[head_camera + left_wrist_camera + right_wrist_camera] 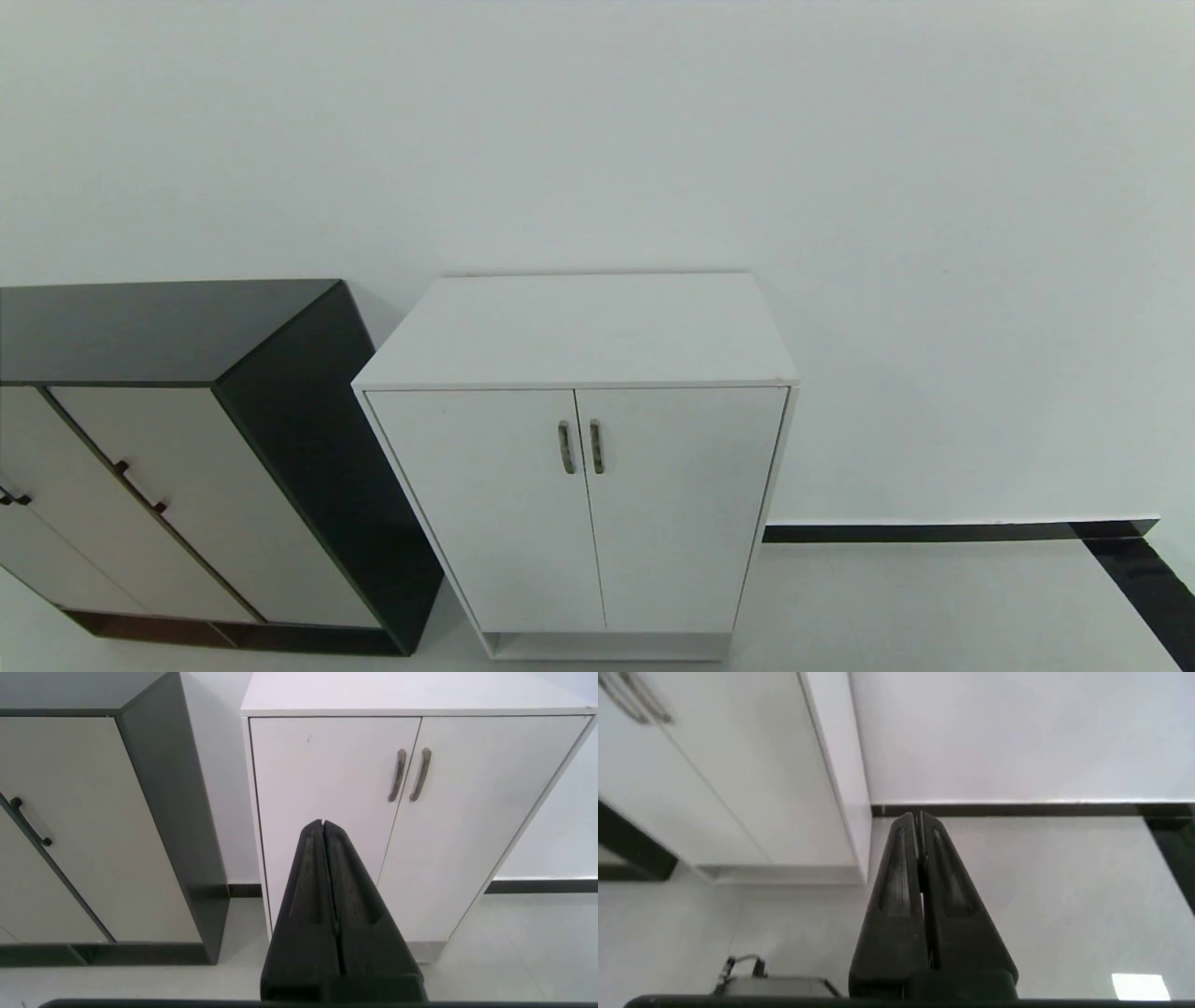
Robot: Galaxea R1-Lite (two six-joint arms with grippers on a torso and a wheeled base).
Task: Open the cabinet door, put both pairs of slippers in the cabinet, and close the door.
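The black left gripper (pixel 323 827), its two fingers pressed flat together, points at the closed white two-door cabinet (pixel 318 765). Two slim grey metal handles (pixel 398 775) stand upright side by side at the seam between the doors. Just beside it stands a dark grey cabinet with pale beige doors (pixel 173 812) and a black bar handle (pixel 31 821). A black skirting strip (pixel 547 886) runs along the white wall above the pale floor (pixel 523 952).

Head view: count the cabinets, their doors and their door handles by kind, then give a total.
Cabinets: 2, the white cabinet and the black cabinet.
Doors: 5, two white doors and three pale doors.
Handles: 4, two silver handles and two dark handles.
Total: 11.
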